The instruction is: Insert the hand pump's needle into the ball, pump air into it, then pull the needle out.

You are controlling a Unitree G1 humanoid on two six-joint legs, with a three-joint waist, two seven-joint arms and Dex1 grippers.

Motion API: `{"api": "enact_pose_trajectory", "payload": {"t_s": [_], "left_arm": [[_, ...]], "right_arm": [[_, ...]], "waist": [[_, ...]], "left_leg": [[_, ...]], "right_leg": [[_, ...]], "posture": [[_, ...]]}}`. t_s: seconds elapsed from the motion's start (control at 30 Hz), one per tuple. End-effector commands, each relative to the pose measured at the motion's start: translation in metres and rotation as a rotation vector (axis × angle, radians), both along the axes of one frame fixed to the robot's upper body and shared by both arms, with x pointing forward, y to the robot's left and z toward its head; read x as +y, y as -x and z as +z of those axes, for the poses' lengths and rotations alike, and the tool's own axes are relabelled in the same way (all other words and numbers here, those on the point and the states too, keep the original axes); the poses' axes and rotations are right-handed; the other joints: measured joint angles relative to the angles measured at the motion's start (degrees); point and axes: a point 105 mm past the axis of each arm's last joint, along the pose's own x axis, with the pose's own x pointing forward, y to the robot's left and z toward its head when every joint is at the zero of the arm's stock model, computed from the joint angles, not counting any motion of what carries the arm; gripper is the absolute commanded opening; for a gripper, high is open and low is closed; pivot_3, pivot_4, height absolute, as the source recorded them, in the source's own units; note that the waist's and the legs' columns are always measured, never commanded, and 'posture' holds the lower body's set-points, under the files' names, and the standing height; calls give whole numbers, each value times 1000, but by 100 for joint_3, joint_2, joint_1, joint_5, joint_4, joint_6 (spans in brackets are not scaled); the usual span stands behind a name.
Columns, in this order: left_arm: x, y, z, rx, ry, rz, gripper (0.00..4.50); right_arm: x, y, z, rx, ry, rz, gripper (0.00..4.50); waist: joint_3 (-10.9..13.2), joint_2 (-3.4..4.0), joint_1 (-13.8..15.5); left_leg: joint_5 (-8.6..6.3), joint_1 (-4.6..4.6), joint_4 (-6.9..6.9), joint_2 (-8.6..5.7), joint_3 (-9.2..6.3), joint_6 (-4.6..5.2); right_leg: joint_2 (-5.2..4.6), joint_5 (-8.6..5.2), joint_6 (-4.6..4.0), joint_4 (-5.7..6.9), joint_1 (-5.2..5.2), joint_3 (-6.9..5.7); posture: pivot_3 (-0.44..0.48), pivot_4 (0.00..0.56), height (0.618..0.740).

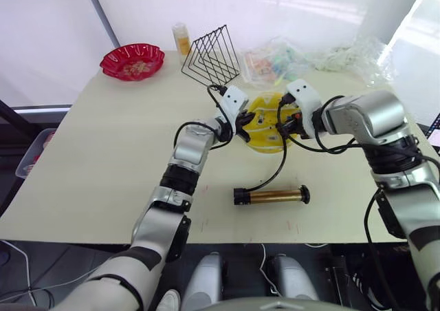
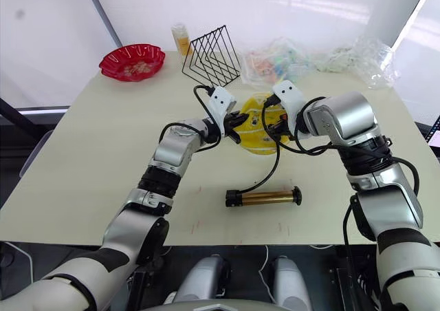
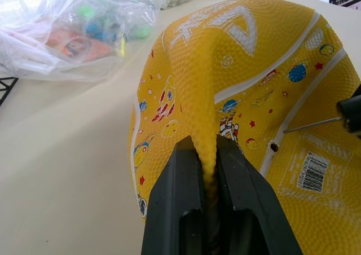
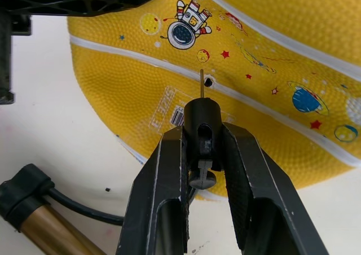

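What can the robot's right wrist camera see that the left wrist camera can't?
The right wrist view alone shows the hand pump lying on the table, and the right end effector clamped on the needle's black fitting. The left wrist view alone shows the plastic bag of colourful bits, and the left end effector pinching a fold of the ball. Both show the yellow ball, its small valve hole, and the needle close to that hole, not yet inside.

Yellow ball, squashed flat, white seam lines and space prints, lies on the desk with a ridge pinched up. Needle on its black fitting points at the valve hole, tip just beside it, not in. Gold-barrelled hand pump lies flat nearer the front edge, its black hose curving up toward the ball.
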Motion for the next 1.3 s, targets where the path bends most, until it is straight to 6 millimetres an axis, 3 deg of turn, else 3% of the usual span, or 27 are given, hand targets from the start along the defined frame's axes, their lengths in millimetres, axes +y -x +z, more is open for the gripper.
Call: {"api": "enact_pose_trajectory", "payload": {"t_s": [0.03,0.3,1.3], "left_arm": [[-7,4,-6,21,-14,-20,26],[-6,4,-6,24,-8,-17,26],[-2,1,-7,31,3,-1,26]], "right_arm": [[1,-3,4,-9,2,7,361],[-3,-11,-2,-10,26,-27,361],[-10,-4,-16,38,86,-4,361]], "waist": [[0,0,4],[-1,1,-1],[-1,2,3]], "left_leg": [[0,0,0,0,0,0],[0,1,0,-2,-1,0],[0,1,0,-3,-3,0]], "right_leg": [[0,0,0,0,0,0],[-1,0,0,2,0,-1],[-2,0,0,2,0,-2]], "posture": [[0,150,737],[0,150,737],[0,150,737]]}}
